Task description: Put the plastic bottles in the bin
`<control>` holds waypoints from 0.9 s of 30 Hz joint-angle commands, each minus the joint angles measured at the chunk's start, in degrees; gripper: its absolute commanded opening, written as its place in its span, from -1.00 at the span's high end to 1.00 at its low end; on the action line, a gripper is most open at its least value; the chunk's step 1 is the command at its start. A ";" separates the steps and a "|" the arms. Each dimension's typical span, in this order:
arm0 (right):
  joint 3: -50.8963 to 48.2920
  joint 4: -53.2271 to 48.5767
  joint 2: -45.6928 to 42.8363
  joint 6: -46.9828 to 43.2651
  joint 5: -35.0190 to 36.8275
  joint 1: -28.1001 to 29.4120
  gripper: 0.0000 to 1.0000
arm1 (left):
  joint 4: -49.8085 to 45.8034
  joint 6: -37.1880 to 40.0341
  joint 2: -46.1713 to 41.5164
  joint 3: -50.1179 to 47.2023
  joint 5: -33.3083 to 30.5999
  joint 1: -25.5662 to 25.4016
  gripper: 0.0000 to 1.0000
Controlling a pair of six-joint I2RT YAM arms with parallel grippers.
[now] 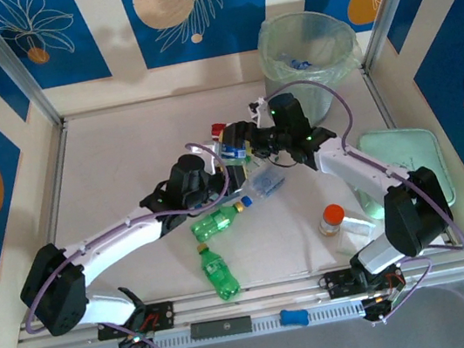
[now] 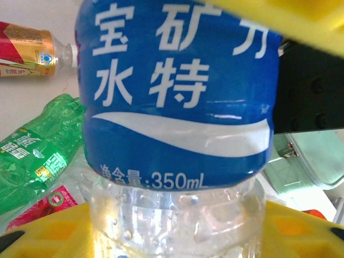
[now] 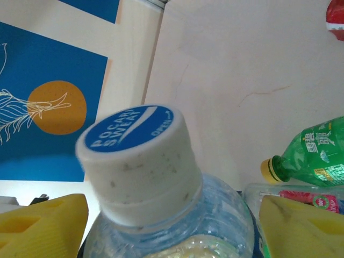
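Where the bench [image 1: 123, 156] lies nearest the arm bases, a green plastic bottle [image 1: 219, 273] rests on its side close to the rail, a second green plastic bottle [image 1: 218, 222] lies just beyond it, and a squat clear container with an orange cap [image 1: 333, 220] stands off to the right. Farther in, over mid-bench, the left tool [image 2: 177, 236] is clamped on the body of a clear plastic bottle with a blue label [image 2: 177, 107], its yellow fingers [image 2: 48, 239] pressed to either side. The right tool [image 3: 172, 226] straddles that bottle's shoulder below the white cap [image 3: 137, 161]; whether its pads [image 3: 43, 226] press in cannot be told. At the far edge stands the tall translucent grey-green bin [image 1: 275, 66], well apart from that bottle.
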 commanded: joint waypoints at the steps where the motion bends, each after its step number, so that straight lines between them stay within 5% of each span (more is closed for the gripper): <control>1: 1.73 0.51 1.36 -0.16 -1.95 0.62 -0.61 | 2.01 0.37 -1.46 -0.38 1.61 0.95 0.06; 12: 2.04 -0.71 1.85 -1.46 -0.90 1.06 -0.22 | 2.71 -0.34 -1.84 -1.12 2.33 1.34 0.00; 19: 1.47 -0.62 1.47 -1.65 0.40 0.83 -0.11 | 1.72 -0.84 -2.64 -1.54 1.33 1.71 -0.58; 27: 1.64 -5.57 -0.42 -3.29 4.20 -3.08 -0.10 | -4.00 -1.97 -7.02 -4.93 -5.30 3.55 -0.77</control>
